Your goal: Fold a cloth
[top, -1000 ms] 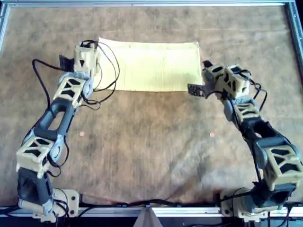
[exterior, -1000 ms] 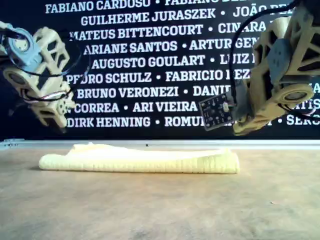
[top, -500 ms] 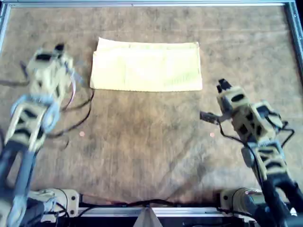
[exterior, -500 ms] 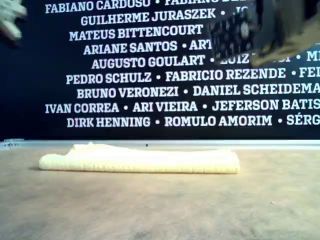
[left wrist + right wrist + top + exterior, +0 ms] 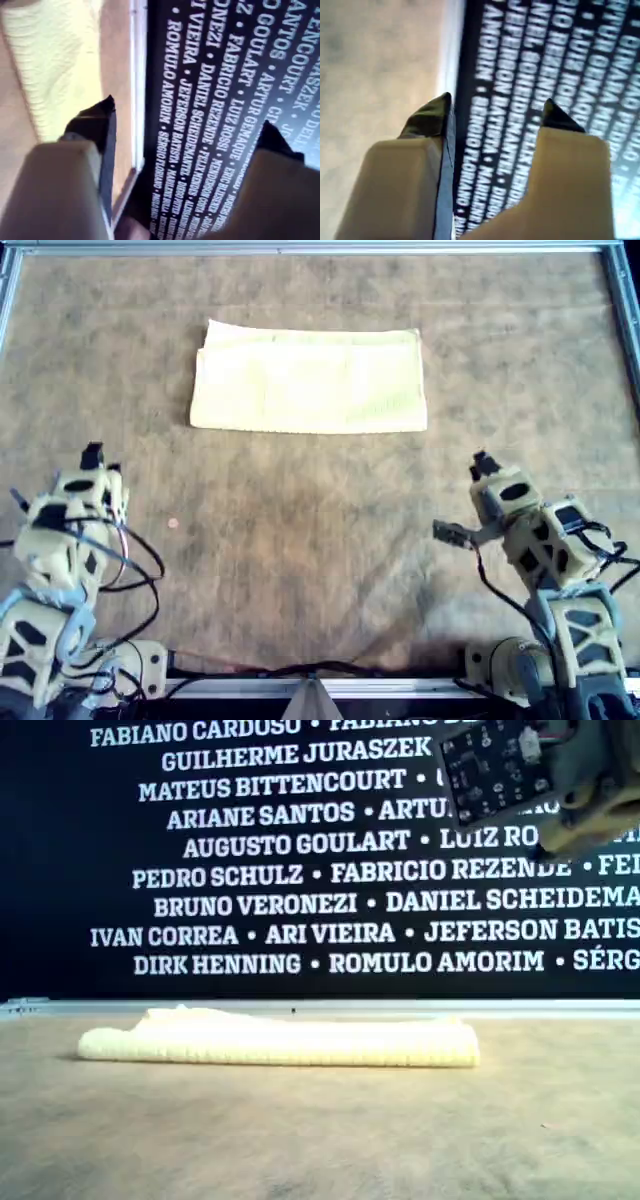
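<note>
The cloth [image 5: 308, 380] lies flat as a pale yellow folded rectangle on the far half of the table, and it shows as a low strip in the exterior view [image 5: 280, 1042]. My left gripper [image 5: 94, 456] hangs near the overhead view's left edge, well short of the cloth. In the left wrist view it [image 5: 186, 114] is open and empty, with the cloth [image 5: 55, 55] beyond one finger. My right gripper [image 5: 482, 462] is at the overhead view's right, also clear of the cloth. The right wrist view shows it [image 5: 497, 99] open with nothing between its fingers.
A brown mat [image 5: 320, 540] covers the table inside a metal frame rail [image 5: 300, 248]. Behind the far rail stands a black banner with white names [image 5: 300, 870]. The right arm's circuit board [image 5: 497, 770] hangs at the exterior view's upper right.
Both arms have pulled back from the ends of the cloth toward the overhead view's bottom edge, and the left arm has left the exterior view. The cloth has not moved.
</note>
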